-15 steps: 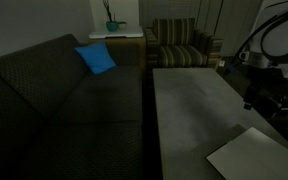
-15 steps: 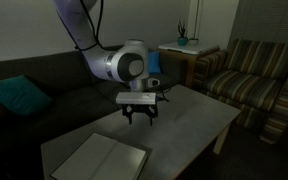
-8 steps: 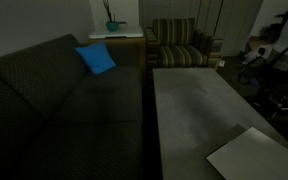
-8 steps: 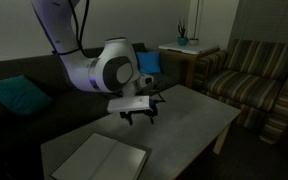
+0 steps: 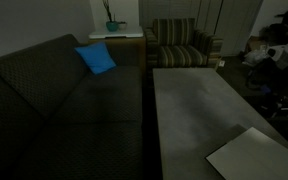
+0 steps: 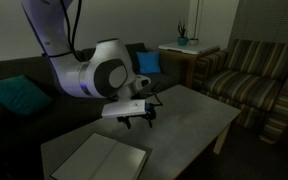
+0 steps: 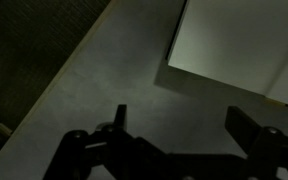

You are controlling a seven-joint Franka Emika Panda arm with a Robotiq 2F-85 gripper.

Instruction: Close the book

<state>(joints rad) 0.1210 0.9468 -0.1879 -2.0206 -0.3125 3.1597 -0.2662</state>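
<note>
The book (image 6: 106, 159) lies open and flat on the near end of the long grey table (image 6: 179, 110); it is pale grey-white and plain. It also shows in an exterior view (image 5: 256, 155) at the table's near right corner and in the wrist view (image 7: 246, 45) at the top right. My gripper (image 6: 136, 121) hangs open and empty above the table, just beyond the book's far edge. In the wrist view the two dark fingers (image 7: 184, 125) stand wide apart over bare tabletop.
A dark sofa (image 5: 54, 100) runs along one side of the table, with a blue cushion (image 5: 96, 58) on it and a teal one (image 6: 16, 97). A striped armchair (image 5: 181, 45) and a side table with a plant (image 5: 111, 27) stand beyond.
The arm has swung toward the book's end of the table and lowered a little; it has left one exterior view almost fully. The gripper stays open. The book has not moved.
</note>
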